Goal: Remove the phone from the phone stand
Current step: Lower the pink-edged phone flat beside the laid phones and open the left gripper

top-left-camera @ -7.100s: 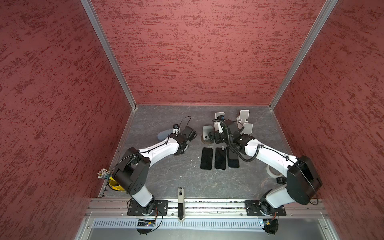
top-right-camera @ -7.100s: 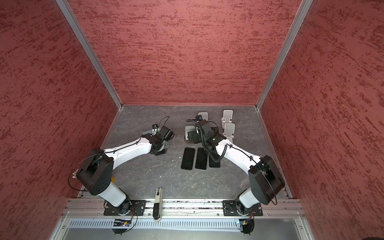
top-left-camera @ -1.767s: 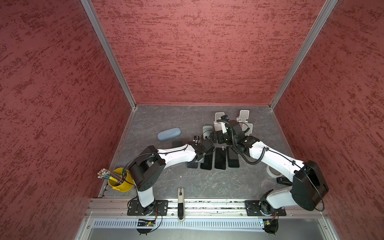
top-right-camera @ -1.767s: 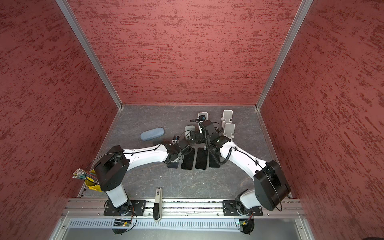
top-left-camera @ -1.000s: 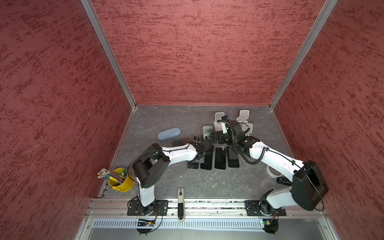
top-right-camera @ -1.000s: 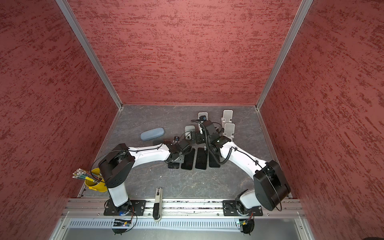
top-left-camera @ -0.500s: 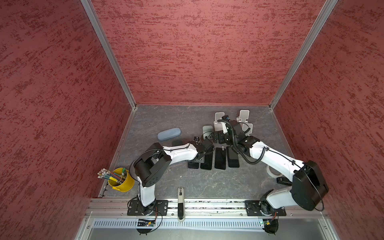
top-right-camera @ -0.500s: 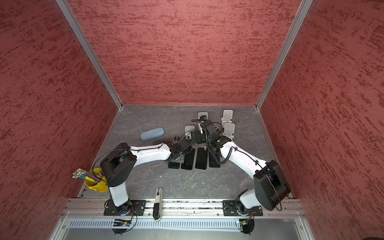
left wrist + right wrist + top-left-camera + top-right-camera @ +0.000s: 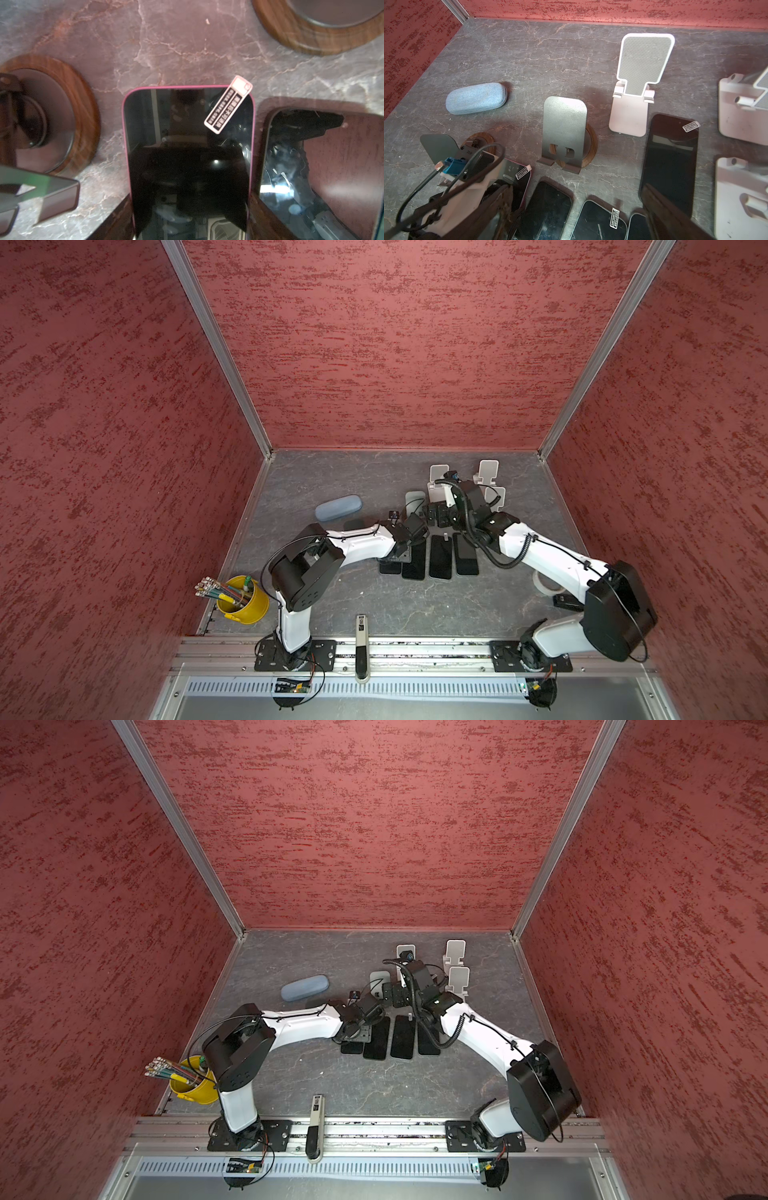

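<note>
Phone (image 9: 187, 155), pink-edged, clamped by its sides in left tool (image 9: 189, 207); right tool (image 9: 437, 517) wide open.

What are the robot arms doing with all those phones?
The left end effector is shut on a pink-edged phone, low beside the other phones lying flat on the table. The right end effector hangs open near the grey metal stand, which is empty, like the white stand next to it.
</note>
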Robot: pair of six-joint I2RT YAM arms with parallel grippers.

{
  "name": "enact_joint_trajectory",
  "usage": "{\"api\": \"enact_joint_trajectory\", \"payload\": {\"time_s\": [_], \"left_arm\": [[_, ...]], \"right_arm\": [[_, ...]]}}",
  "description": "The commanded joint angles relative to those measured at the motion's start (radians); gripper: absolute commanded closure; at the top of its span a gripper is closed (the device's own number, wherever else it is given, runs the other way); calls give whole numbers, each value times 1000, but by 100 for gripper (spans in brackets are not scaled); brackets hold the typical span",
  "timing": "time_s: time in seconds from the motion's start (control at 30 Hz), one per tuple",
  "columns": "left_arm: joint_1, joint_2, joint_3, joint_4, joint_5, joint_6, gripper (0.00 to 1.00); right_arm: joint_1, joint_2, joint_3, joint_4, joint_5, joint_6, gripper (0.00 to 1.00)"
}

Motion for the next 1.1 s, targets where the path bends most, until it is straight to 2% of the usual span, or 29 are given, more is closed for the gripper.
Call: {"api": "enact_joint_trajectory", "payload": {"time_s": [0.0,0.5,1.07], "left_arm": [[10,47,-24,11,34,16,34],[22,46,-61,32,54,10,30],[26,28,-89,49,53,10,20]], "right_arm": [[-15,4,-6,27,-13,9,1],[-15,4,4,19,-18,23,1],[-14,37,32,-7,-16,31,1]]}}
